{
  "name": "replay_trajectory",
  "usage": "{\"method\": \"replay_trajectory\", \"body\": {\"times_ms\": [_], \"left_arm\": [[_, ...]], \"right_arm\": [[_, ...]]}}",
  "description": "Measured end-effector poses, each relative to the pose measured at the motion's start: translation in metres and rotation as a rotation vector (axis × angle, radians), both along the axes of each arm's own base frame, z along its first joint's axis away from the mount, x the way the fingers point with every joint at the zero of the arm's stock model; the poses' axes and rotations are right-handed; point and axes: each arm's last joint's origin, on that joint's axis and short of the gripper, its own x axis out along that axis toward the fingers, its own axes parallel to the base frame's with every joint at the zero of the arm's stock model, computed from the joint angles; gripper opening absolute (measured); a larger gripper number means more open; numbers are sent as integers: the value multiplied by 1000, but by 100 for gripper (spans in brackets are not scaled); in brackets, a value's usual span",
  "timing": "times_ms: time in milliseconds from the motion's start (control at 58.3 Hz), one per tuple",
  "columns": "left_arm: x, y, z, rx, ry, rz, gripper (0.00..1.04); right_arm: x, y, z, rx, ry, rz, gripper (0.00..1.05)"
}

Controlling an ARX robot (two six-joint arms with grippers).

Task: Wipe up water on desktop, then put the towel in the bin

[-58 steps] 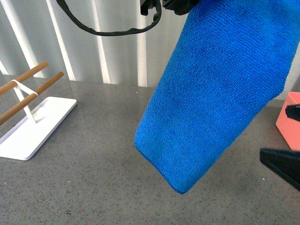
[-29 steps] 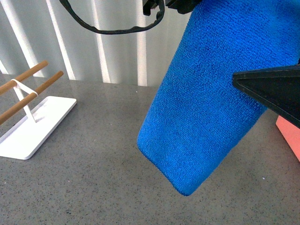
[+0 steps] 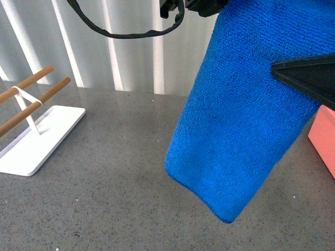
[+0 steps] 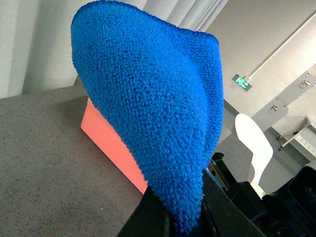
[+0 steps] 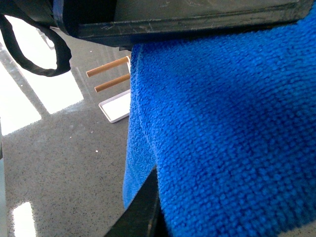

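The table is big and grey, and I see no wet spot on it from here. The towel hangs in the air over the table and does not touch it. It has swung closer to the bin than it was a moment ago, and its low tip is nearer the bin too. Only a corner of the bin shows, just past the towel. The rack stands well away from the bin.

My left tool pinches the towel tight and holds it up. My right tool has come up from low beside the bin and is now in front of the towel. I cannot tell if it is spread or pressed together.

I think the wiping is done and the towel is on its way to the bin, but not over it yet.
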Motion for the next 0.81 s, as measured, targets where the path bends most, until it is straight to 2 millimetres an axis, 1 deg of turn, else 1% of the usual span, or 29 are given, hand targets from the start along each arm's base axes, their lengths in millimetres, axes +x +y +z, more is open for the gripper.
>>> {"method": "replay_trajectory", "body": {"times_ms": [69, 103, 394, 429, 480, 514, 566, 634, 703, 806], "left_arm": [[0, 0, -1, 1, 2, 1, 6], [1, 0, -1, 2, 4, 1, 6], [3, 3, -5, 22, 36, 15, 6], [3, 4, -5, 23, 38, 13, 10], [5, 7, -6, 26, 44, 18, 19], [6, 9, -6, 27, 48, 23, 23], [8, 15, -6, 30, 55, 32, 32], [11, 22, -7, 37, 60, 50, 41], [16, 37, -5, 52, 60, 89, 55], [18, 60, -3, 82, 43, 140, 71]], "right_arm": [[0, -2, 1, 1, -2, -6, 5], [0, -2, 2, 1, -5, -9, 3], [1, -12, 5, 10, -13, -44, 3], [1, -13, 5, 11, -14, -50, 3], [2, -14, 6, 13, -14, -57, 3], [2, -15, 6, 15, -14, -62, 3], [2, -17, 7, 17, -14, -70, 3], [2, -19, 8, 20, -16, -82, 3], [3, -21, 10, 25, -19, -99, 3], [4, -25, 11, 33, -11, -130, 3]]}}
